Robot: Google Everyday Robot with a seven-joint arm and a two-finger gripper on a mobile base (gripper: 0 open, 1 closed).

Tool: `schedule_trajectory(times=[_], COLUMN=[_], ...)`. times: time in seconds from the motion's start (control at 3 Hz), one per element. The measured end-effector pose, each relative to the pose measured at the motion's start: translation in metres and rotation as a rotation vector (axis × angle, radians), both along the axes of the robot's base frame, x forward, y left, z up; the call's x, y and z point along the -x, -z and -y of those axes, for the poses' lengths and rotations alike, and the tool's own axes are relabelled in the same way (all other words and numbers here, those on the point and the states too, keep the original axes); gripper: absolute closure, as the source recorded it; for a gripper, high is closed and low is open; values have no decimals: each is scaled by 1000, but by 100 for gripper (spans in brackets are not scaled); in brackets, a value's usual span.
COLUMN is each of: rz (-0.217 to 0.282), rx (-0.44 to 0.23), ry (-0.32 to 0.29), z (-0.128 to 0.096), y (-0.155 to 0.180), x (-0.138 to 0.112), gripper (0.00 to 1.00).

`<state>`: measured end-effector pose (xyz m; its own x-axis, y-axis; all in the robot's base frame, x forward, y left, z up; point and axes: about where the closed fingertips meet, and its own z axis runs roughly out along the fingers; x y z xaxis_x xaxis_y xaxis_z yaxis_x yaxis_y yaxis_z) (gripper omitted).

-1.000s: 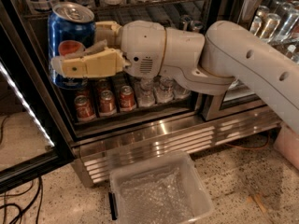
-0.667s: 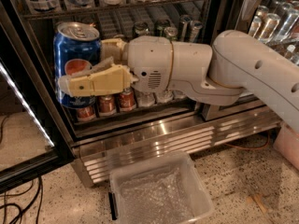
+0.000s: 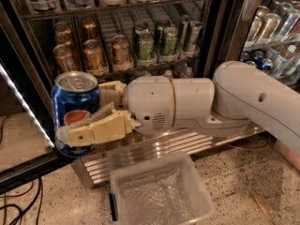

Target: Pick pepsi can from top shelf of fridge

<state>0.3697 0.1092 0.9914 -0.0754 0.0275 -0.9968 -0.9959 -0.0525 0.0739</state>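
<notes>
The pepsi can sits upright, pinched between the yellowish fingers of the claw. It is outside the fridge, below the gold cans and left of a clear bin.

Gripper has the pepsi can clamped upright, with one cream finger across the front over the logo and the other behind it. It hangs out in front of the fridge, lower left, right by the door's light strip. Gold cans and green cans sit on the rack behind. A clear bin is on the floor, right in front of the steel base.
</notes>
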Motion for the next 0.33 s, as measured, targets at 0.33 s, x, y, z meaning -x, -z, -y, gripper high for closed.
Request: schedule_trajectory(times=[0.33], rz=[0], rx=[0], ry=[0], z=[0], y=[0], x=[0], gripper=[100])
